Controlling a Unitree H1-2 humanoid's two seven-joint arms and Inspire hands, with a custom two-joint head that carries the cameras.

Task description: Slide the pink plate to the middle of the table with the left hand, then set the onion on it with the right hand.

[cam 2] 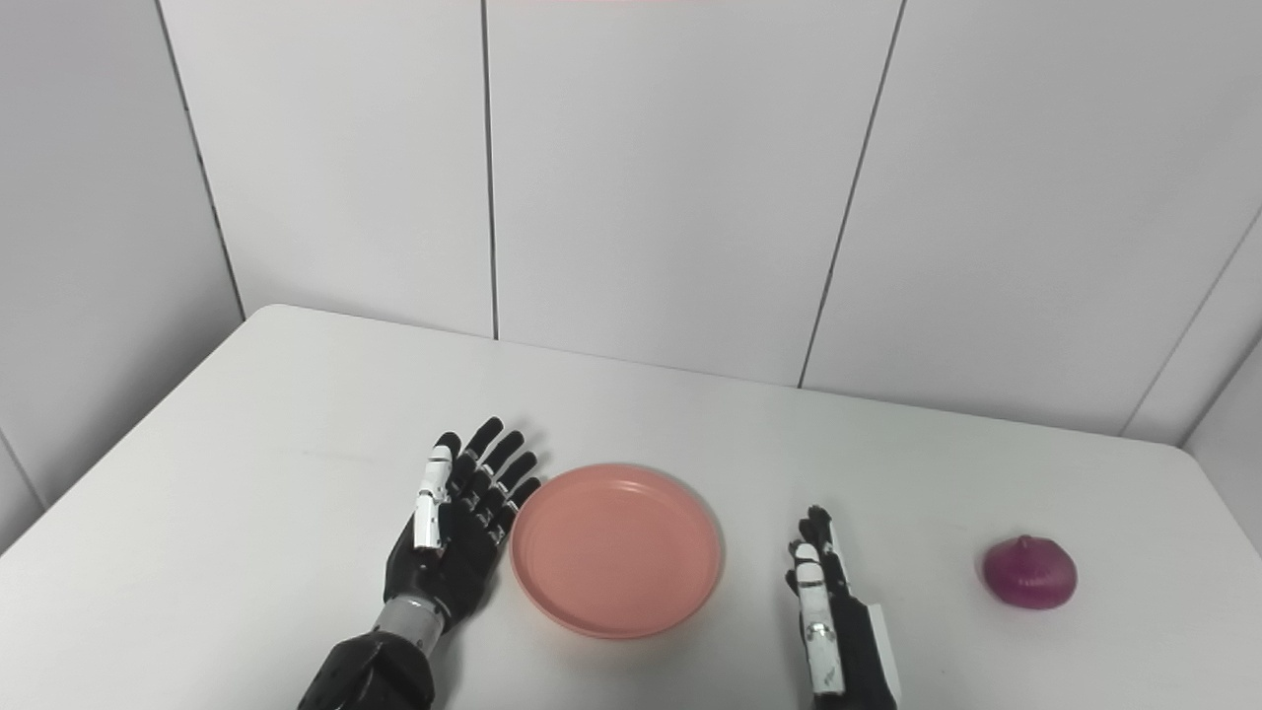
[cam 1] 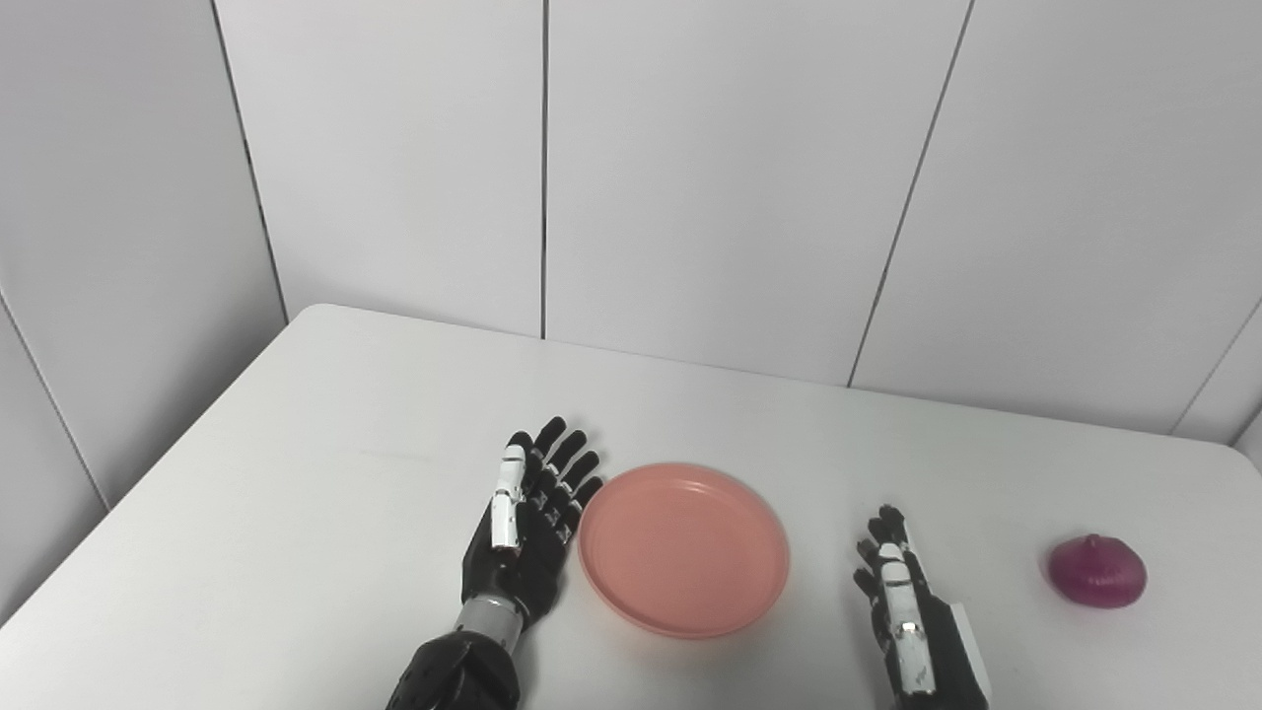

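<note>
A round pink plate point(cam 1: 683, 550) lies flat on the white table point(cam 1: 325, 454), near its front middle, with nothing on it. My left hand point(cam 1: 527, 518) rests open just left of the plate, fingers stretched out and almost touching its rim. A purple onion point(cam 1: 1096, 571) sits on the table at the far right. My right hand point(cam 1: 902, 602) is open, held edge-on between the plate and the onion, apart from both.
Grey wall panels point(cam 1: 690, 177) rise behind the table's far edge. The table's rounded right corner point(cam 1: 1237, 454) lies just beyond the onion.
</note>
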